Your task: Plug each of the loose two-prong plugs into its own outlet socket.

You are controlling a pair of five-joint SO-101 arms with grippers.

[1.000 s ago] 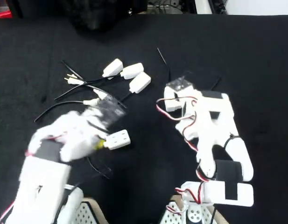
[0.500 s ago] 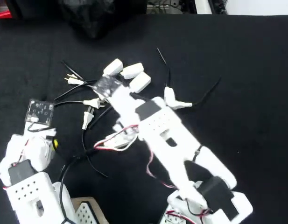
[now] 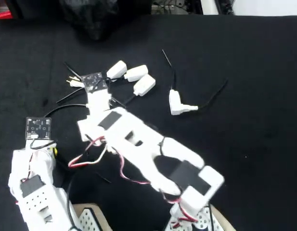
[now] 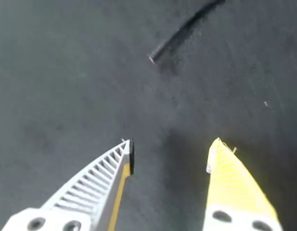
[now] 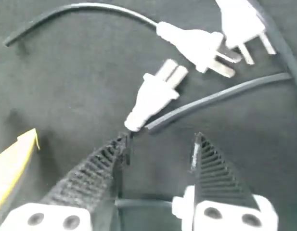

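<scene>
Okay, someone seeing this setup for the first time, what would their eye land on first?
Probably the white right arm slanting across the black table, its open pincer hovering by a loose white two-prong plug. Next, the three white outlet sockets bunched just beyond it, near the table's middle.

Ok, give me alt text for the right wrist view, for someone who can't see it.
The right gripper hangs open over a black table, its fingertips just short of a loose white two-prong plug. Two more white plugs lie beyond it, among black cords.
</scene>
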